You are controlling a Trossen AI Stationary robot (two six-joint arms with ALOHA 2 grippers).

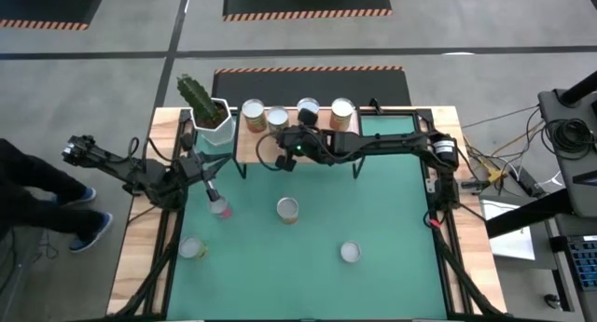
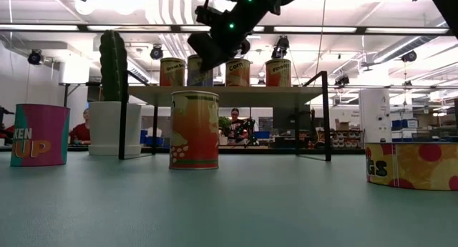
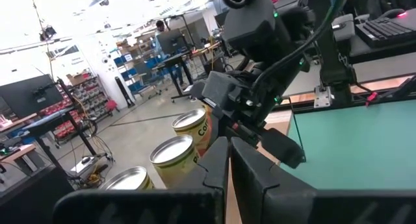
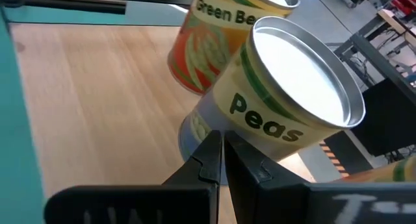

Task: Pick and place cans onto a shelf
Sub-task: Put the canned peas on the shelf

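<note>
On the low light-wood shelf (image 1: 322,140) by the tabletop's (image 1: 392,219) far edge, four tins stand upright with shiny tops. One pale tin (image 4: 286,100) reads "Peas"; the orange tin (image 4: 214,36) behind reads "Green Be". The right tool (image 1: 284,159) reaches across over the shelf, clenched and empty. The left tool (image 1: 211,188) is clenched too, near the pink tin (image 1: 220,208). Three more tins stand upright on the green mat.

In the low view, the yellow can (image 2: 413,165) is cut by the right edge; the right gripper (image 2: 207,52) perhaps hides one shelf can's label.
</note>
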